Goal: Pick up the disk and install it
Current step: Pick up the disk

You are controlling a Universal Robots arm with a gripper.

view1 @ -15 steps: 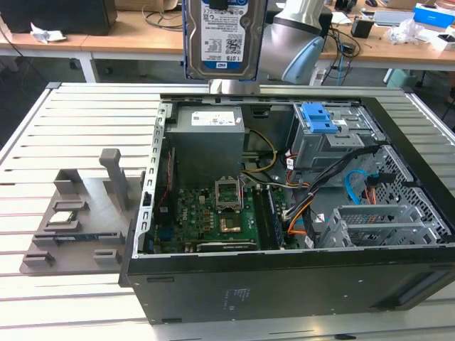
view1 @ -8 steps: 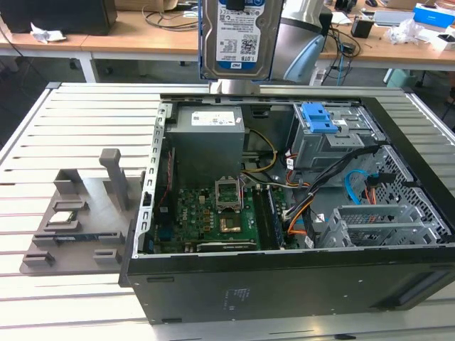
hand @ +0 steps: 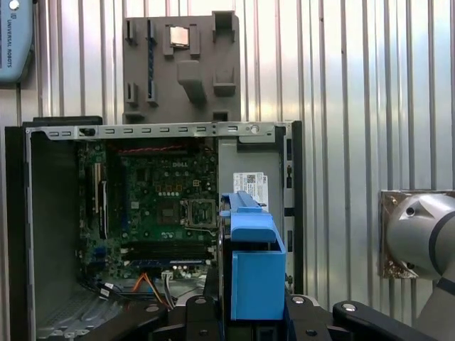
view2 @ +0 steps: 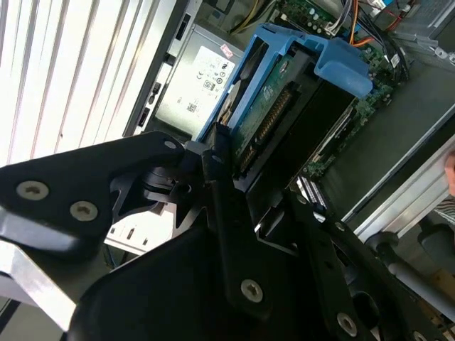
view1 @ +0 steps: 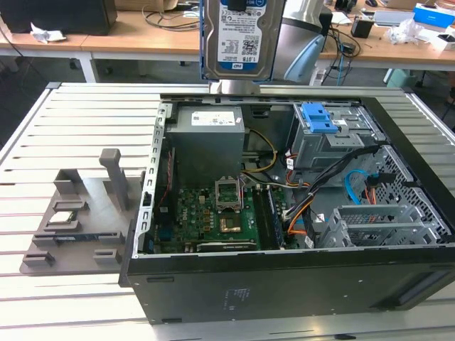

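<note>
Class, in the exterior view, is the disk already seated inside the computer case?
No, the disk hangs in the air above the open computer case.

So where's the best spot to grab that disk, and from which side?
By its two broad flat faces, near one short end, coming in end-on. The hand is shut on the disk that way: parallel faces suit a pinch, and the far end is left free above the open computer case.

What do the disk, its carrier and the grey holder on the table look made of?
The disk shows silver metal edges and a glossy paper label. Its carrier looks like moulded plastic: bright blue, smooth. The holder is matte grey, blocky; probably plastic.
</note>
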